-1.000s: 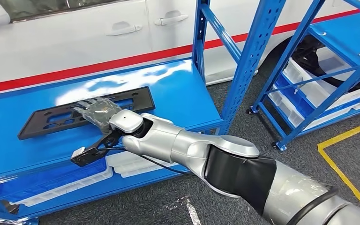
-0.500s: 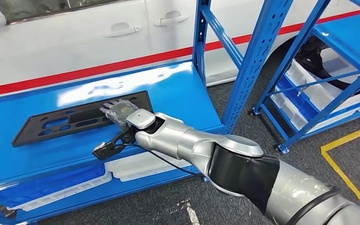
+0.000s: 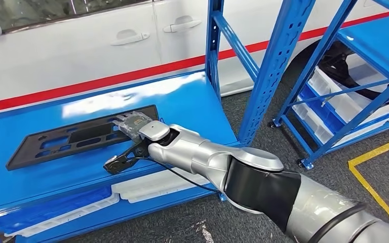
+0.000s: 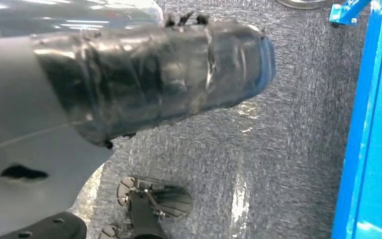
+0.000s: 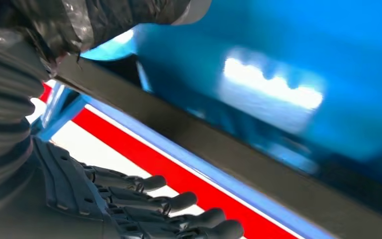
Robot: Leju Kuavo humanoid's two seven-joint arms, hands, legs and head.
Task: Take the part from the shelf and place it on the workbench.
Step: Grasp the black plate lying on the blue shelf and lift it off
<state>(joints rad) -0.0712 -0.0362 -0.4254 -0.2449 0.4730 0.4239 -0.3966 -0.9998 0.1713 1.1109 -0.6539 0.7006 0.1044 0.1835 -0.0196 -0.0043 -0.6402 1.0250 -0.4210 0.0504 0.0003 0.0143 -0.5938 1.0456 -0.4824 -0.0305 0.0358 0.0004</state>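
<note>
Long black panel point(image 3: 81, 136) lies flat on the blue shelf point(image 3: 192, 101). Right hand point(image 3: 134, 123) rests over its right end; whether the fingers are clamped, cannot tell. Risk: gripped at one end, the far end sags or snags.

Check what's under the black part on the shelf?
The black part lies flat on the blue shelf. The right robot hand covers its right end. White trays sit one level lower.

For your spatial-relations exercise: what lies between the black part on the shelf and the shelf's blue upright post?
In the head view, a bare stretch of glossy blue shelf separates the black part from the upright post; the right hand rests at the part's near end.
</note>
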